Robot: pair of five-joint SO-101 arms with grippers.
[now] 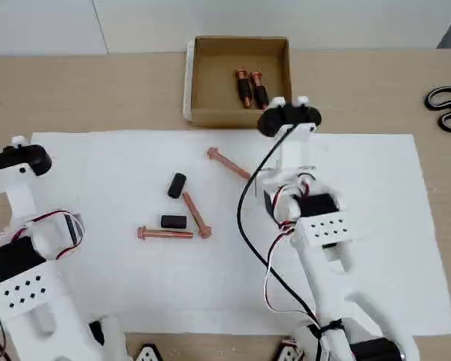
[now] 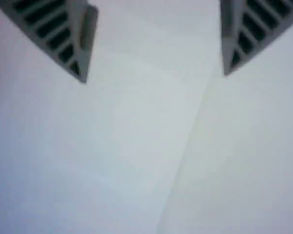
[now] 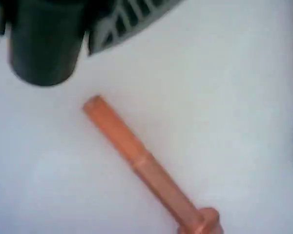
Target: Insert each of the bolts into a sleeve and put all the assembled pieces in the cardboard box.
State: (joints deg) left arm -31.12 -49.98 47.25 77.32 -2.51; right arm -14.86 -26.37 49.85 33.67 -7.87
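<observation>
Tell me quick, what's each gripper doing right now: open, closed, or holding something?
Left gripper: open, nothing between its fingers.
Right gripper: shut on a black sleeve, close to a loose bolt on the paper.

Nothing here can be read from where I stand: no lettering, number, label or sign shows on the box [image 1: 210, 75], the bolts [image 1: 165, 233], the sleeves [image 1: 174, 222] or the white sheet [image 1: 135, 278].
</observation>
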